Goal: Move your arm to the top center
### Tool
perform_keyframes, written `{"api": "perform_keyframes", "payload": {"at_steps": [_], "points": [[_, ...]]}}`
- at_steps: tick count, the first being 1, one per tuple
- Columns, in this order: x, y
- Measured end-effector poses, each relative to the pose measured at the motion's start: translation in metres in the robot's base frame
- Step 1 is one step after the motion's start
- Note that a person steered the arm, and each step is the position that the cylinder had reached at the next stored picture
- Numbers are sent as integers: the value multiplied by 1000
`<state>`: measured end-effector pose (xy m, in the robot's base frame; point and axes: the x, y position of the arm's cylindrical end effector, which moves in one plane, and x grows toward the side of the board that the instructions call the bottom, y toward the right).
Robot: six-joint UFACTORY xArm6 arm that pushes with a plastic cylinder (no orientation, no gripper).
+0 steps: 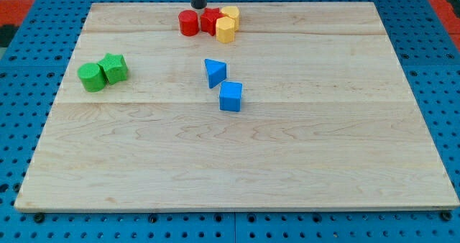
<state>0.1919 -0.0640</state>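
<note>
My tip (198, 6) is at the view's top centre, on the far edge of the wooden board (323, 149). It stands just above a red cylinder (189, 23) and a second red block (210, 20). Two yellow blocks, one behind (231, 14) and one in front (226, 29), sit right of the red ones. The tip is close to the red blocks; I cannot tell whether it touches them. A blue triangular block (214, 72) and a blue cube (231, 97) lie near the board's middle. A green cylinder (91, 78) and a green block (113, 67) sit at the view's left.
The board lies on a blue pegboard table (438, 78) that surrounds it on all sides. Red surface shows at the view's top corners.
</note>
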Motion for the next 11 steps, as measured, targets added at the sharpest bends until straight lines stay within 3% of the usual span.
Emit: {"api": "perform_keyframes", "payload": {"at_steps": [11], "points": [[0,8]]}}
